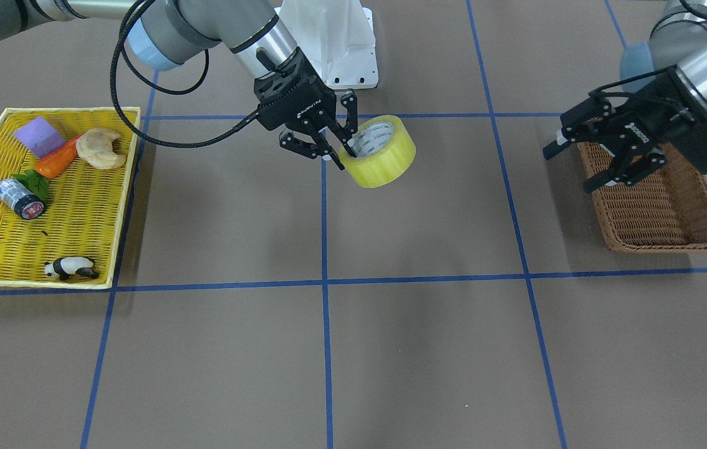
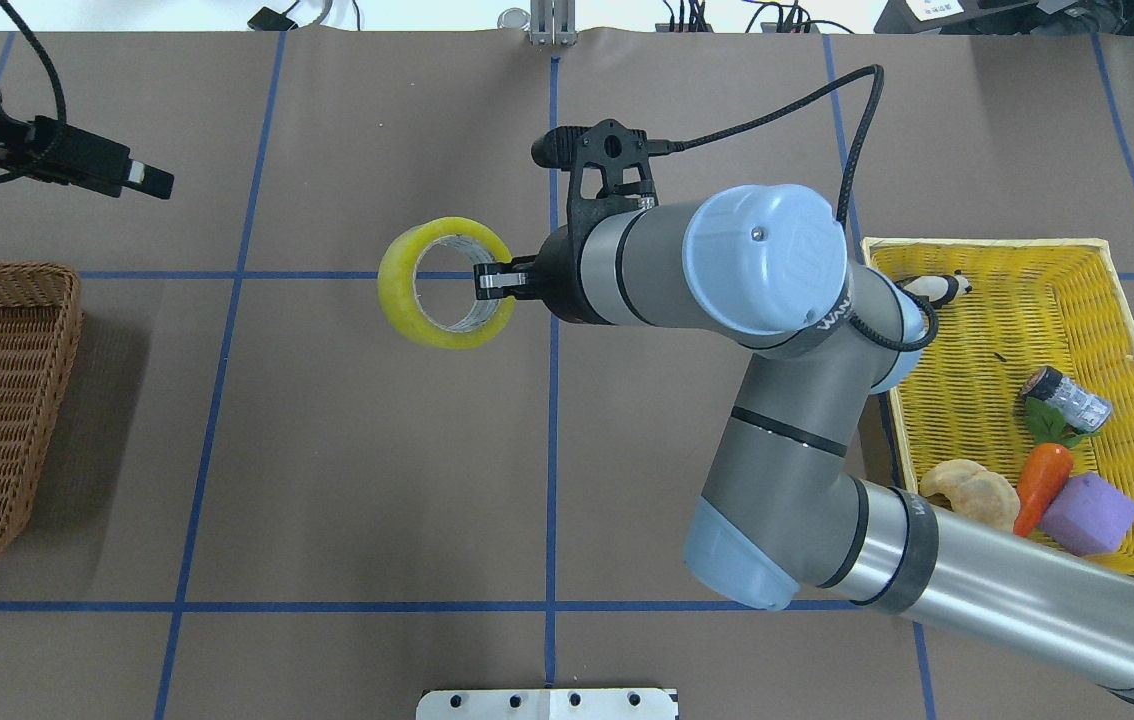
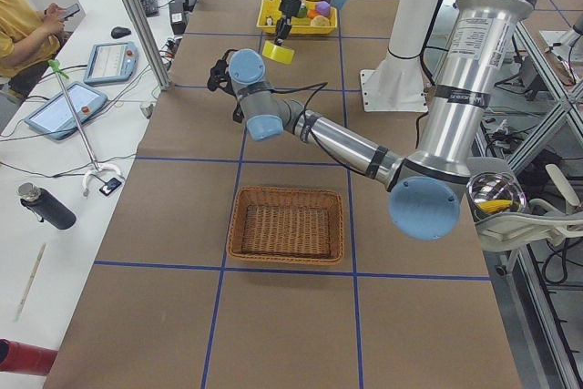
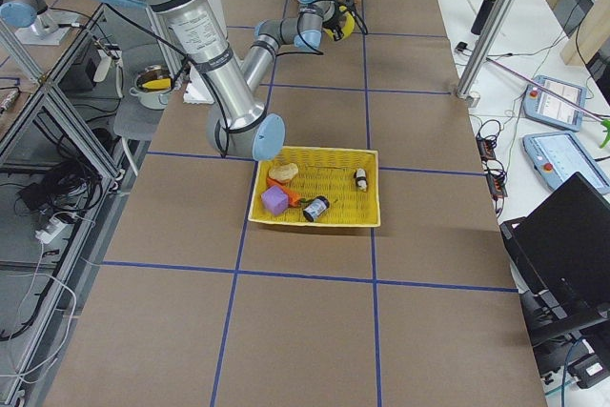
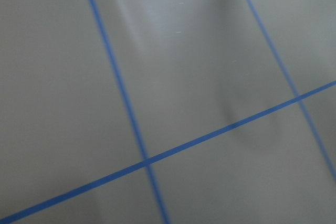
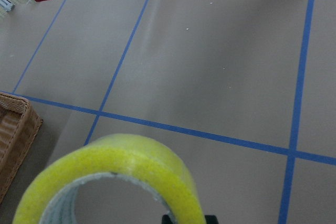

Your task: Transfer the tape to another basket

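Tape [image 6: 121, 166] gripped by right pincer [image 1: 345, 156], aloft mid-table; left pincer [image 1: 572, 168] spread wide, holding nothing, near basket [image 1: 653, 212]

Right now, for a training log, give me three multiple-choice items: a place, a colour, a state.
1. The tape is: A in the brown basket; B in the yellow tray; C held above the table.
2. The tray's block is: A purple; B green; C red.
3. The left gripper is: A shut on tape; B open; C shut on the block.
Key: 1 C, the right gripper clamps it in mid-air, the brown basket empty; 2 A, plainly purple; 3 B, fingers spread, nothing between.
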Available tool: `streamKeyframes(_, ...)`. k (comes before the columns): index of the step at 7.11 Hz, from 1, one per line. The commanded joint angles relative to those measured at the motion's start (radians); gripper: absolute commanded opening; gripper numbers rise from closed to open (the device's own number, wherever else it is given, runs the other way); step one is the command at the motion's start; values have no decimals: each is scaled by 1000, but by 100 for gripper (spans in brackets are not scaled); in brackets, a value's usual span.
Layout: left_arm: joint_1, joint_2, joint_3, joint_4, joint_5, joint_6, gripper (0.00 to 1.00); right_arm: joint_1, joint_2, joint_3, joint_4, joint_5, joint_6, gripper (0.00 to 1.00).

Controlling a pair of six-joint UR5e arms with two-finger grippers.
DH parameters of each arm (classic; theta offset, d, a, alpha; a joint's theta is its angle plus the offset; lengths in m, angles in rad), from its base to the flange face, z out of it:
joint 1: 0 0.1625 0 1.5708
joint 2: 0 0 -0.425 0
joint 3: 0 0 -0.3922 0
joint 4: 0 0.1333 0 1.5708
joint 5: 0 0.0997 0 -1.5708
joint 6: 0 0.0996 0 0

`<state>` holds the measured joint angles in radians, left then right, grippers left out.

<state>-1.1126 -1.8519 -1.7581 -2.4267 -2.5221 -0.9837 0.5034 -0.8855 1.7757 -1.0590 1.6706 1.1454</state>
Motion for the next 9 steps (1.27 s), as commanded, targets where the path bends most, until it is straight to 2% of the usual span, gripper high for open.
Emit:
streamKeyframes(1,107,-61,11,-162,8,-189,99,-66,39,-15,13,-116,10,0)
streamKeyframes(3,195,-95,5,-173,8,-204,99,-75,48,-16,10,-118,10,0)
streamKeyframes(9,200,-98,3,-203,8,-202,99,-75,68,-16,8,-117,11,0)
